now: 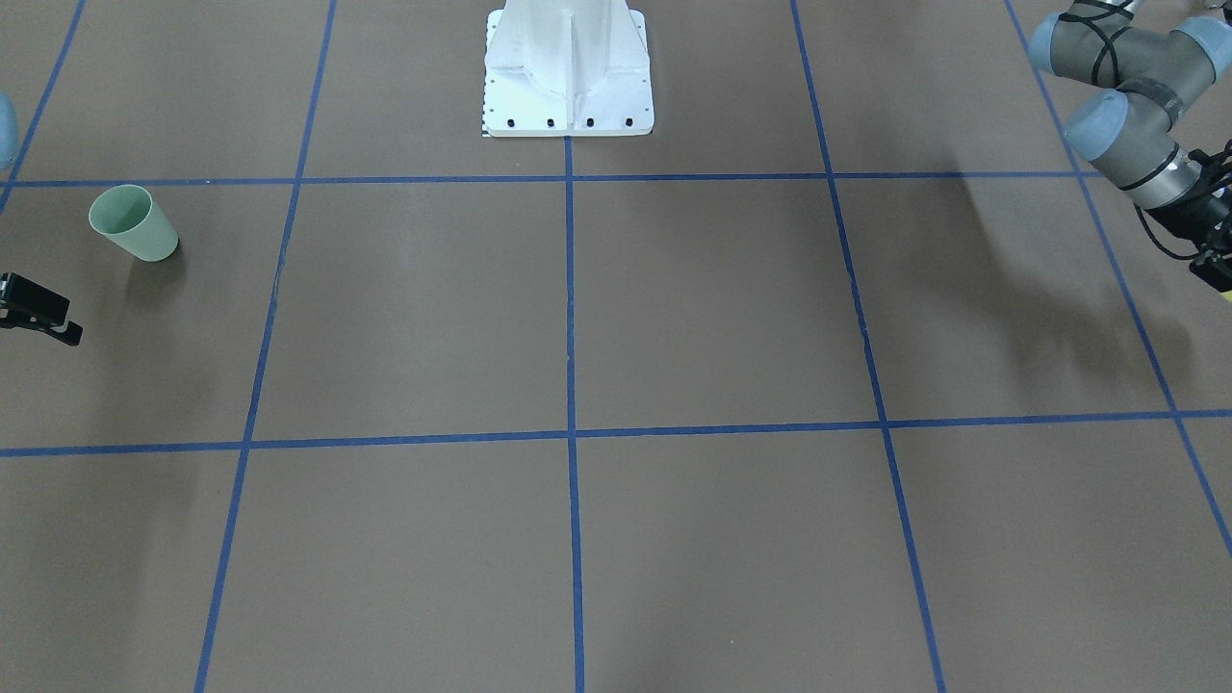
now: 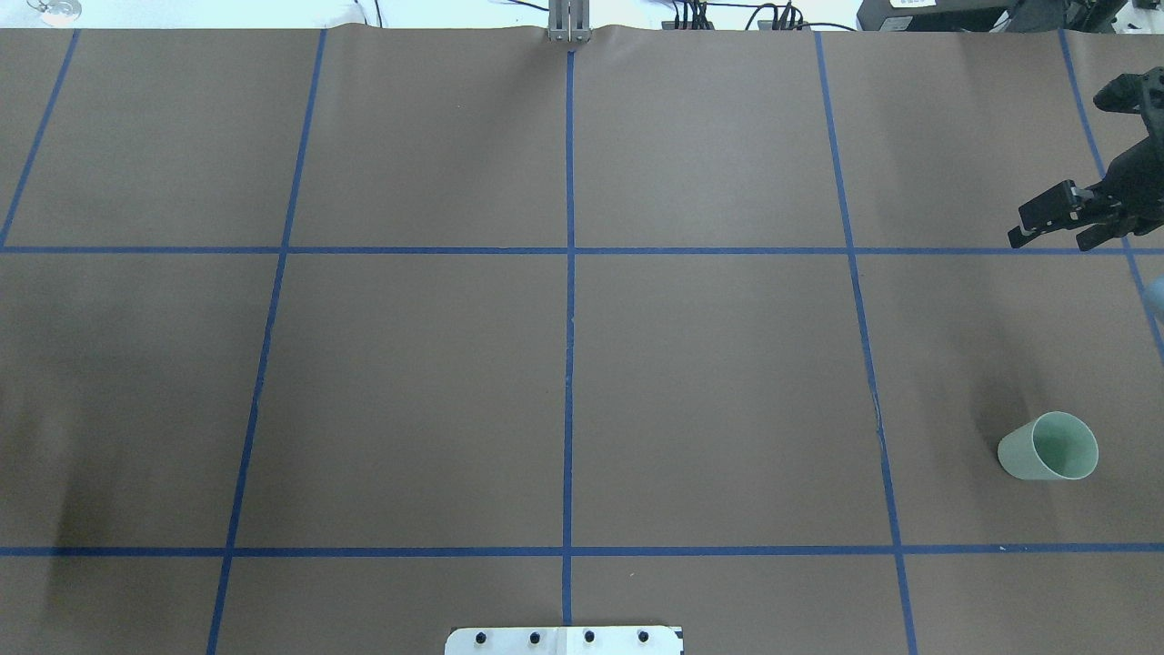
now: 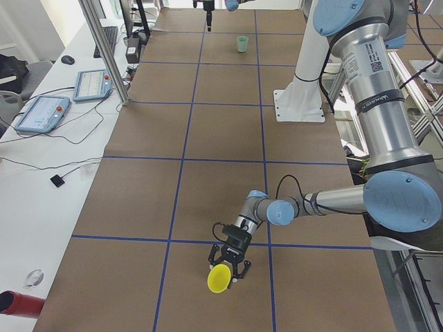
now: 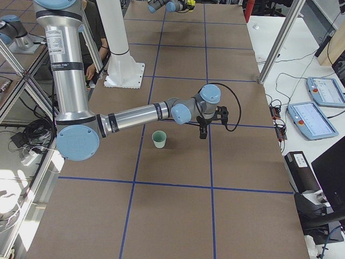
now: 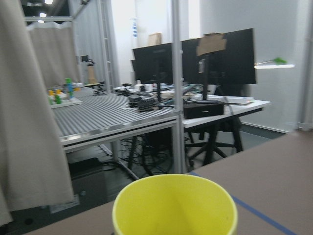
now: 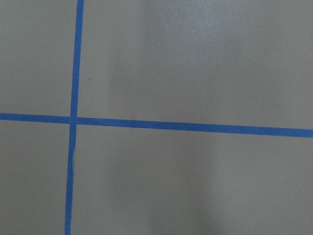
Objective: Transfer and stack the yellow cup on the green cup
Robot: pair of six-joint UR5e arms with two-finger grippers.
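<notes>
The yellow cup (image 3: 220, 278) is in my left gripper (image 3: 229, 268), which is shut on it near the table's left end. Its open rim fills the bottom of the left wrist view (image 5: 175, 205). Only the left arm's wrist (image 1: 1193, 207) shows at the right edge of the front view. The green cup (image 2: 1046, 448) stands upright on the table at the right end, and also shows in the front view (image 1: 135, 226) and the right side view (image 4: 159, 140). My right gripper (image 2: 1048, 242) hangs open and empty over the table, beyond the green cup.
The robot's white base plate (image 1: 568, 96) sits at the table's near-robot edge. Blue tape lines (image 6: 186, 126) grid the brown table. A desk with teach pendants (image 3: 41, 114) and metal frame posts (image 3: 104, 48) line the far side.
</notes>
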